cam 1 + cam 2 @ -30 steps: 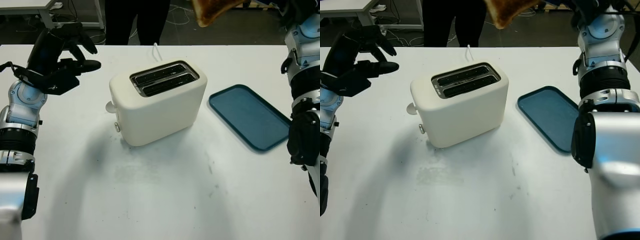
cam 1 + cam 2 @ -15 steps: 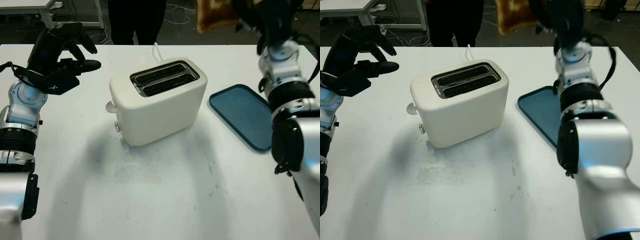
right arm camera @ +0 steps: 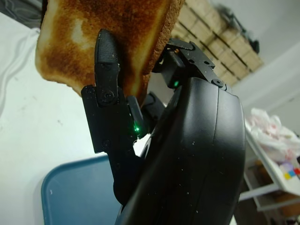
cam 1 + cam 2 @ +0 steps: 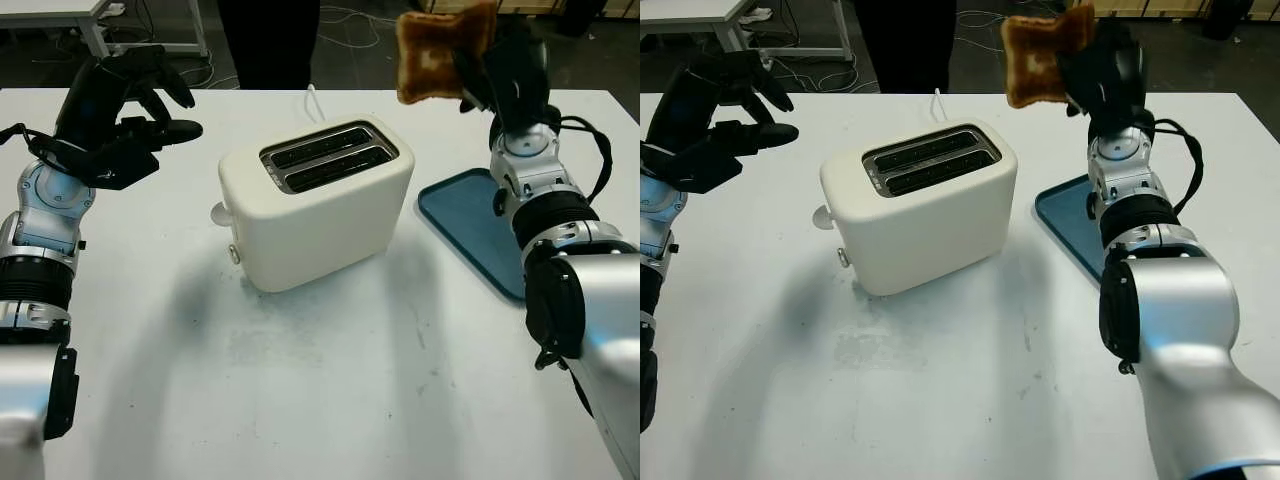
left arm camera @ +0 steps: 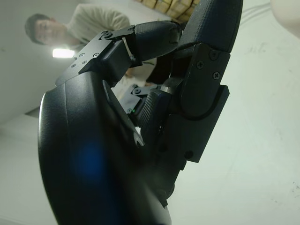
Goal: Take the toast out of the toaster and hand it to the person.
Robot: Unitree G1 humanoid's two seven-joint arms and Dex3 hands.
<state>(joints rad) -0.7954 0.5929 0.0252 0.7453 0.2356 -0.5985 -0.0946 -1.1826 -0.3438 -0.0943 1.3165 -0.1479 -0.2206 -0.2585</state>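
Note:
A browned slice of toast hangs in the air behind and to the right of the cream toaster, with my right hand shut on it. In the right wrist view a black finger presses against the toast. Both toaster slots look dark and hold nothing I can see. My left hand is raised over the table's far left, nearly shut and holding nothing. A person in dark trousers stands beyond the far edge of the table.
A blue tray lies flat on the white table, right of the toaster and under my right forearm. A white cord runs from behind the toaster. Bare tabletop spreads in front of the toaster.
My right hand has come down and toward me with the toast, from the picture's upper edge to just above the tray's far end. The left hand has stayed still.

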